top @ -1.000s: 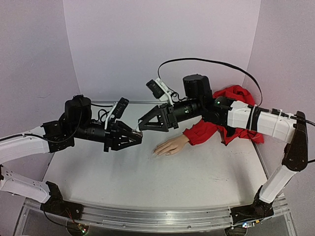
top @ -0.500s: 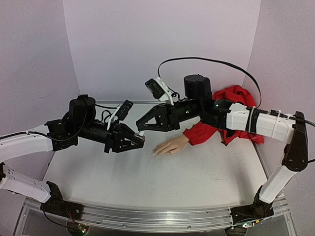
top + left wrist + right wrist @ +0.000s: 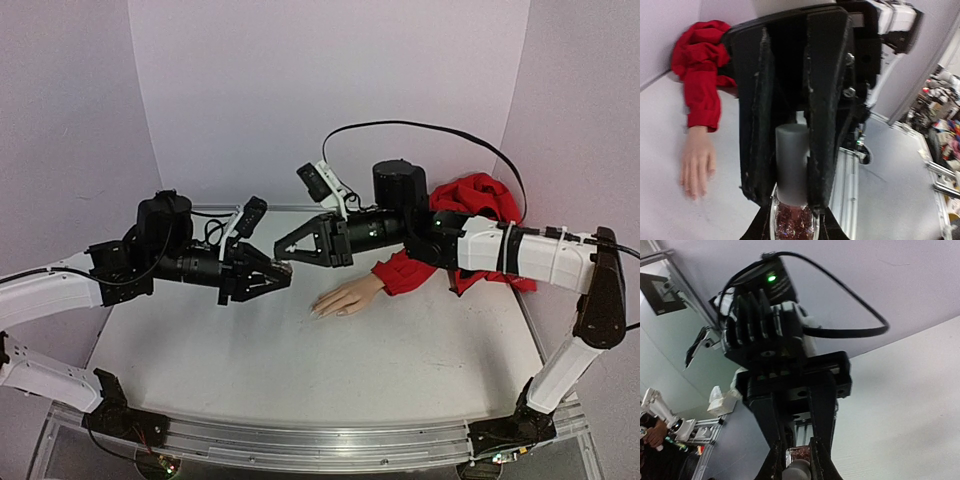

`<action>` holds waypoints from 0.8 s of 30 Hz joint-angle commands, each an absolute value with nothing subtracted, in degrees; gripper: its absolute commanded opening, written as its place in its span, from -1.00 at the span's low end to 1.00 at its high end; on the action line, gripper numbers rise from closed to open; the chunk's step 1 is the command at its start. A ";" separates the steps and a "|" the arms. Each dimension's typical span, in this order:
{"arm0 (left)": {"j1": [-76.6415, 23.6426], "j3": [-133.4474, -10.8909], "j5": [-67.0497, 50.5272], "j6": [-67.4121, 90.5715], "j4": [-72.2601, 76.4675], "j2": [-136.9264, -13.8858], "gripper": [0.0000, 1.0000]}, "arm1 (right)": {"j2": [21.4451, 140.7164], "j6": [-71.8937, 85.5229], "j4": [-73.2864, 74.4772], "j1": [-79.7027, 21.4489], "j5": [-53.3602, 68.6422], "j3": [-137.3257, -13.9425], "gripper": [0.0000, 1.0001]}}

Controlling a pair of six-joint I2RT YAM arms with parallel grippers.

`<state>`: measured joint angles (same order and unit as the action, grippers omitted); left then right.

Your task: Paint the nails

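Left fingers [image 3: 765, 425] clamp the glittery red glass bottle [image 3: 794, 222]; right fingers [image 3: 827, 100] pinch its pale grey cap [image 3: 792, 165]. Twisting off-axis could jerk the bottle free and spill it.

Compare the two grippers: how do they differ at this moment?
The left gripper is shut on the glittery red bottle; the right gripper is shut on its white cap. The left gripper points right, the right gripper points left, slightly higher. Both meet in mid-air, off the mannequin hand.
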<state>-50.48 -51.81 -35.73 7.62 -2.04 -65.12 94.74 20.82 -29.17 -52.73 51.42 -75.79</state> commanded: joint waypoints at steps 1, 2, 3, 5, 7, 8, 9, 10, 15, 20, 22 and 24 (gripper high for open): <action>-50.02 -55.64 -4.53 3.73 5.75 -64.32 -1.00 | 95.47 22.84 -28.71 -57.73 34.20 -73.66 -1.00; -50.03 -56.02 -1.20 2.22 8.12 -65.29 -1.00 | 96.13 23.34 -26.63 -58.98 26.76 -74.26 -1.00; -50.09 -56.27 2.63 0.53 11.17 -66.67 -1.00 | 97.52 24.26 -23.80 -60.29 18.25 -75.61 -1.00; -50.10 -56.75 8.14 -2.93 17.94 -69.78 -1.00 | 100.00 28.70 -16.33 -64.03 -2.71 -79.41 -1.00; -50.10 -57.15 10.99 -5.21 24.39 -73.14 -1.00 | 102.22 37.01 -14.84 -66.65 -13.71 -80.77 -1.00; -50.15 -57.88 11.55 -5.72 25.98 -74.68 -1.00 | 103.69 39.26 -15.04 -67.38 -15.91 -81.63 -1.00; -50.10 -58.63 11.36 -6.12 26.69 -75.72 -1.00 | 104.91 40.20 -14.91 -67.79 -16.55 -82.91 -1.00; -50.18 -59.09 10.62 -6.03 26.95 -76.47 -1.00 | 105.76 40.80 -14.33 -67.84 -16.49 -84.26 -1.00; -50.27 -54.40 4.42 -4.18 26.77 -74.80 -1.00 | 103.63 39.14 -14.27 -67.81 -18.28 -83.38 -1.00; -50.27 -44.83 1.41 3.57 26.34 -71.39 -1.00 | 99.54 30.10 -16.83 -67.29 -12.29 -80.54 -0.54; -50.27 -43.43 0.39 6.02 24.02 -71.21 -1.00 | 97.77 25.02 -17.11 -67.19 -9.70 -80.11 -0.26; -50.20 -44.12 -3.15 6.99 19.21 -71.04 -1.00 | 95.64 21.73 -16.93 -66.96 -7.66 -79.52 0.03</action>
<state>-50.98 -43.27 -0.25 1.43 15.99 -73.38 101.27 31.22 -19.44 -65.54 -15.70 -80.84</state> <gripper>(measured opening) 0.218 0.410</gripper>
